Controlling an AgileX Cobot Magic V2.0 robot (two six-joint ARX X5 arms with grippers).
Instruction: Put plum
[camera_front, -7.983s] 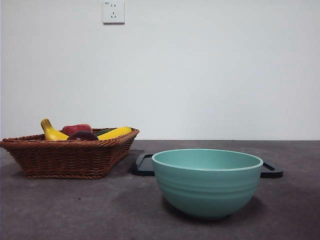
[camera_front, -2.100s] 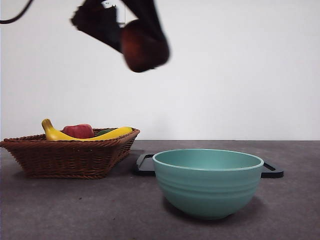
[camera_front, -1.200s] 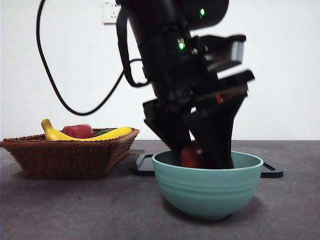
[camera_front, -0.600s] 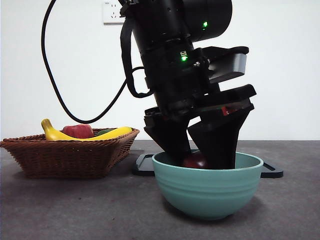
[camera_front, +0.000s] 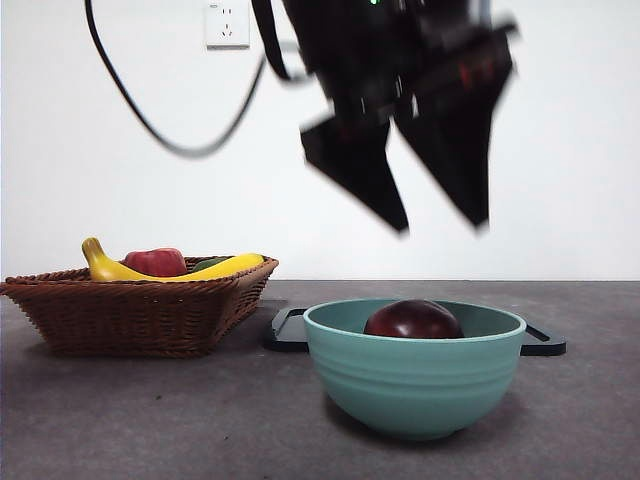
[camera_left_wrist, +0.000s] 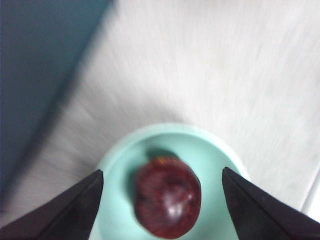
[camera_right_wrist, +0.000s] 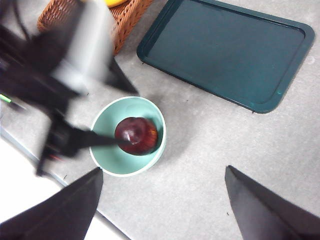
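Observation:
The dark maroon plum (camera_front: 413, 320) lies inside the teal bowl (camera_front: 415, 385), free of any gripper. My left gripper (camera_front: 440, 225) hangs open and empty in the air right above the bowl. In the left wrist view the plum (camera_left_wrist: 167, 196) sits in the bowl (camera_left_wrist: 112, 170) between my open left gripper (camera_left_wrist: 162, 172) jaws, well below them. My right gripper (camera_right_wrist: 163, 170) is open and empty, high above the table. In the right wrist view the plum (camera_right_wrist: 136, 135) sits in the bowl (camera_right_wrist: 107, 167), with the blurred left arm (camera_right_wrist: 60, 95) beside it.
A wicker basket (camera_front: 140, 315) at the left holds a yellow banana (camera_front: 110, 268) and a red apple (camera_front: 155, 262). A dark flat tray (camera_front: 288, 330) lies behind the bowl; it also shows in the right wrist view (camera_right_wrist: 225, 50), next to the basket (camera_right_wrist: 132, 12).
The left gripper carried the plum from the basket down into the bowl, let it go, and has now risen open above the bowl. The plum stays in the bowl.

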